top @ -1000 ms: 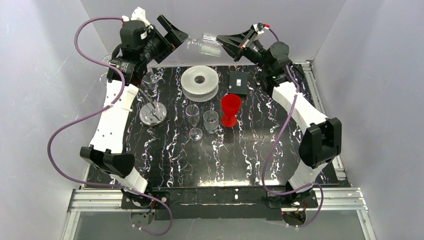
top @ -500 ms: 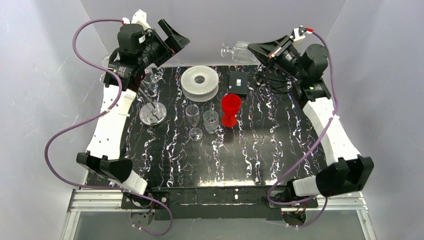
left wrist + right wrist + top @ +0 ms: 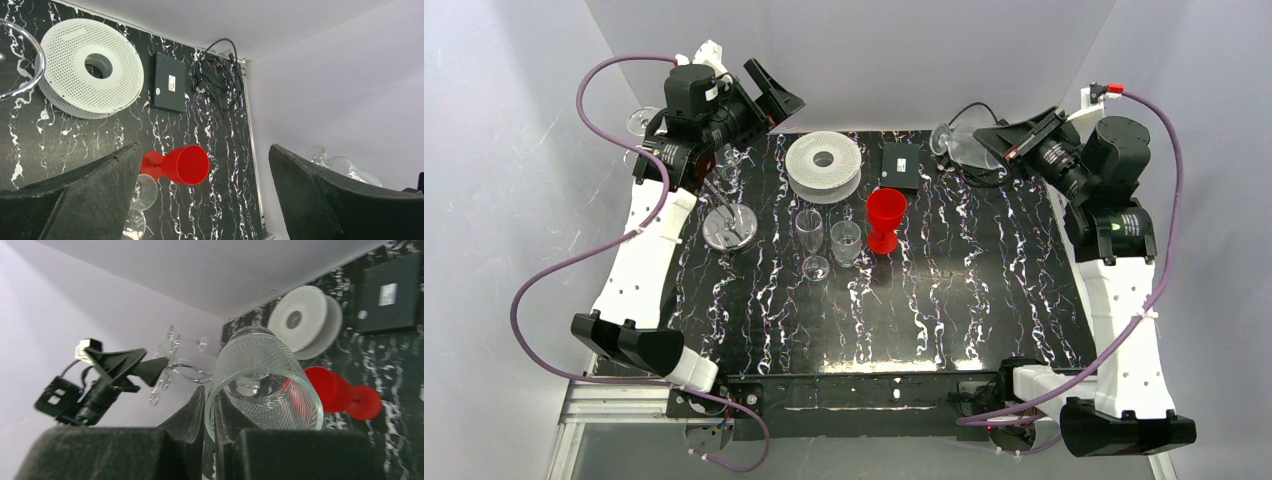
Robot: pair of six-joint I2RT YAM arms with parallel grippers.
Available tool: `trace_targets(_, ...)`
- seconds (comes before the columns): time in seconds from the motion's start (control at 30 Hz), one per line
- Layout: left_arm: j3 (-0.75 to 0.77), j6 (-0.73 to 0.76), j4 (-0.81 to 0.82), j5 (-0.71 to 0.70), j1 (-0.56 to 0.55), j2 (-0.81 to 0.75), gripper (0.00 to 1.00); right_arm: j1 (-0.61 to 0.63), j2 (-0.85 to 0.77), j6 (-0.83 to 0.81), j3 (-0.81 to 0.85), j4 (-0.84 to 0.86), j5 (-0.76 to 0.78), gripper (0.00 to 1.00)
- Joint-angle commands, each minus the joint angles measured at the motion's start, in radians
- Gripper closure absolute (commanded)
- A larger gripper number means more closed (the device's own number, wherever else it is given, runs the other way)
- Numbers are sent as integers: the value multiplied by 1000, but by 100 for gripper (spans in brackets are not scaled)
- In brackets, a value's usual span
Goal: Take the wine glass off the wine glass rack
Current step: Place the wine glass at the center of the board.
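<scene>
Right gripper (image 3: 982,138): nearly closed, pinching the thin wall of the wine glass (image 3: 949,143) at its rim. One finger seems to sit inside the bowl and one outside.
Wine glass: already off the wine glass rack (image 3: 728,226) and well apart from it. It is carried on its side in the upper right of the top view, above the far edge of the table (image 3: 924,320).
Left gripper (image 3: 769,98): jaws spread wide with nothing between them, in the upper left of the frame above the rack.
Slip risk: the hold is a narrow pinch on smooth glass, and the stem and foot hang out beyond it. A jolt could make the glass pivot or slide free and drop onto the cables (image 3: 969,168) or the black box (image 3: 901,165).
Crack risk: pressing harder on so thin a rim could chip or break it.
Set-down risk: the glass must be turned upright. If the foot lands tilted it will likely topple, and the red cup (image 3: 886,218) and the clear glasses (image 3: 812,240) stand near mid-frame.
Rack risk: the left arm is close to the wire arms, so a careless swing could knock the rack over.
</scene>
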Motion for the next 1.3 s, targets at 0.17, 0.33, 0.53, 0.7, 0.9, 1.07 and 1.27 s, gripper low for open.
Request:
trace_targets(0.17,-46,27,-16,35,-9,-87,2,-12,-39,-303,183,-417,243,99)
trace_targets(0.33,-67,37,-36,37,-10,-104,2,-12,-30,-380,227,-584,329,99)
trace_targets(0.53,-98,54,-60,41,-11,-131,2,-11,-2,-401,214,-659,337,99)
trace_targets(0.7,-116,68,-81,49,-11,-151,2,-10,36,-417,175,-679,306,99)
trace_targets(0.9,-132,117,-111,54,-12,-175,2,17,56,-420,107,-631,335,99)
trace_targets(1.07,-156,148,-130,60,-12,-201,2,59,107,-439,89,-607,362,99)
trace_targets(1.27,-152,205,-157,53,-12,-205,2,117,173,-453,37,-547,380,99)
